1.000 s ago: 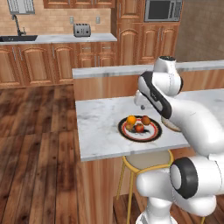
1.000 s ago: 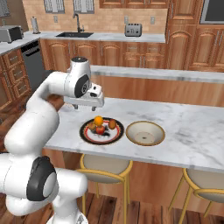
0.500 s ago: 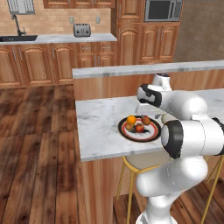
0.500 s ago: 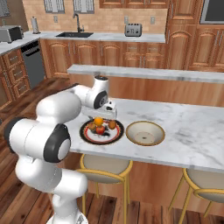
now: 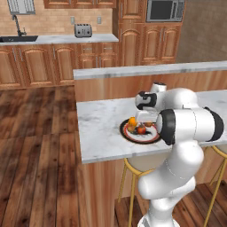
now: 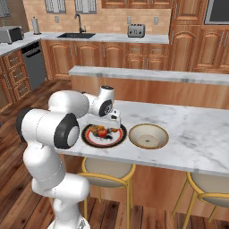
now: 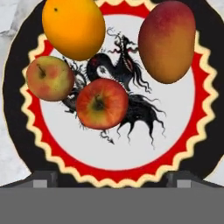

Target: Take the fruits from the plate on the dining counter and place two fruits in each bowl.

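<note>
On the dining counter [image 5: 97, 128] lies the plate [image 7: 13, 109], black-rimmed with a red band and a dark pattern on white. It carries the fruits: a bright orange [image 7: 73, 27], a brownish-orange one [image 7: 168, 42], a red apple [image 7: 102, 103] and a smaller olive-red one [image 7: 49, 78]. My gripper [image 7: 111, 180] hangs open straight above the plate [image 5: 133, 138], its fingertips [image 7: 43, 179] wide apart over the near rim with nothing between them. It hovers close over the fruits [image 6: 102, 131]. To the plate's right in the right base view sits a shallow tan bowl [image 6: 148, 136].
A raised ledge [image 5: 146, 70] runs along the counter's far side. Round stools [image 6: 107, 167] stand under the near edge. The white marble [image 6: 201, 134] stretches right of the tan bowl. My own bent arm [image 5: 188, 124] looms beside the plate.
The arm has folded down and the hand has sunk from above the counter to just over the plate. The jaws have spread a little wider.
</note>
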